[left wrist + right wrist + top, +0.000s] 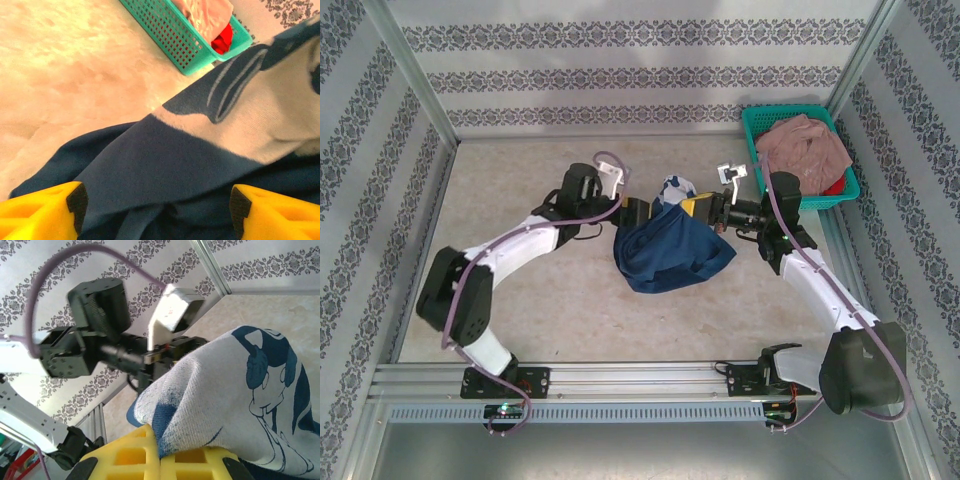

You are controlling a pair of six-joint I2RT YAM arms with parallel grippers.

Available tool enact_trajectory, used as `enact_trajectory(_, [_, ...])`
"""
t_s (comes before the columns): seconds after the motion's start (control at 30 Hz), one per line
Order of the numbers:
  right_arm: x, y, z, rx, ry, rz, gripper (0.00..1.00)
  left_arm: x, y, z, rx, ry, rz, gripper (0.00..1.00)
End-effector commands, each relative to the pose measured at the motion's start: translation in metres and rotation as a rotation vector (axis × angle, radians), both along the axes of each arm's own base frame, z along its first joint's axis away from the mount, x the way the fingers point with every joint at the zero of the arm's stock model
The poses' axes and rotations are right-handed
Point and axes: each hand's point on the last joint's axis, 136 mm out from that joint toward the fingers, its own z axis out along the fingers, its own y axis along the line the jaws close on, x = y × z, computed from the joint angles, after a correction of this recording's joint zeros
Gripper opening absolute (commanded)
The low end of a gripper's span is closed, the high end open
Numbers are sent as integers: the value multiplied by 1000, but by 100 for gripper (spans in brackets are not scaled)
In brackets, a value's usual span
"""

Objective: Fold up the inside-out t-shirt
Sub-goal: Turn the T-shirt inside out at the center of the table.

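The inside-out t-shirt (670,255) hangs as a dark navy bundle between the two arms, its lower part resting on the table. A pale printed patch (675,188) shows at its top. My right gripper (702,208) is shut on the shirt's upper edge; in the right wrist view the yellow fingers (135,455) pinch the pale printed cloth (235,390) at the gripper's tip (160,450). My left gripper (638,210) stands open just left of the shirt. In the left wrist view its yellow fingers (45,210) are spread wide, with navy cloth (150,160) lying between them, ungripped.
A teal basket (755,125) stands at the back right and holds a dusty pink garment (805,150) with something red (832,188) under it. The basket (170,30) also appears in the left wrist view. Patterned walls enclose the table on three sides. Bare tabletop (500,200) lies left of the shirt.
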Motion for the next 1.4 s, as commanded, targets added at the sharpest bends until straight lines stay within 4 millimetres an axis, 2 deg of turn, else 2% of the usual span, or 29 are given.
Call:
enact_trajectory(0.0, [-4,0,9,-2,-66,31,0,-17,-21,-14,-2,52,-170,78])
enact_trajectory(0.07, [-3,0,10,-2,-67,29,0,-16,-32,-17,-13,69,-209,77])
enact_trajectory(0.1, [-3,-1,10,-2,-66,25,0,-14,-38,-18,-19,77,-224,73])
enact_trajectory(0.17, [-2,-2,12,-4,-68,5,0,-11,-44,-20,-34,99,-241,53])
enact_trajectory(0.2, [0,-5,12,-12,-65,-23,0,-10,-46,-17,-44,108,-244,37])
enact_trajectory(0.27, [5,-15,15,-27,-56,-95,0,-7,-40,-1,-99,96,-218,9])
enact_trajectory(0.3, [7,-20,14,-37,-46,-134,0,-5,-35,12,-145,89,-202,1])
enact_trajectory(0.4, [13,-36,12,-105,-25,-276,0,-2,0,71,-325,42,-110,0])
enact_trajectory(0.47, [12,-40,8,-176,-40,-348,0,-8,24,108,-419,16,-40,0])
enact_trajectory(0.57, [13,-40,4,-219,-68,-404,0,-30,38,148,-468,-31,-27,0])
enact_trajectory(0.67, [18,-34,-2,-266,-65,-435,0,-47,44,173,-488,-65,-41,0])
enact_trajectory(0.73, [29,-41,-16,-353,-14,-533,11,-52,46,181,-488,-62,-50,0])
enact_trajectory(0.8, [38,-61,-32,-488,64,-666,23,-53,46,183,-481,-50,-46,0])
enact_trajectory(0.87, [36,-69,-34,-587,48,-710,37,-52,47,183,-476,-41,-42,0])
enact_trajectory(0.9, [32,-67,-32,-615,12,-708,41,-51,46,183,-476,-35,-42,0])
enact_trajectory(0.97, [17,-45,-25,-640,-107,-616,46,-50,45,182,-474,-34,-43,0])
enact_trajectory(1.03, [-8,-10,-21,-606,-234,-450,49,-49,44,181,-468,-30,-46,0])
enact_trajectory(1.1, [-32,22,-21,-577,-337,-312,51,-48,44,180,-464,-26,-51,0])
enact_trajectory(1.17, [-44,44,-30,-596,-401,-237,53,-48,44,180,-458,-27,-50,0])
enact_trajectory(1.27, [-34,63,-51,-659,-395,-225,56,-48,43,178,-453,-22,-53,0])
enact_trajectory(1.37, [-2,62,-60,-685,-366,-351,61,-50,43,175,-436,-19,-56,0])
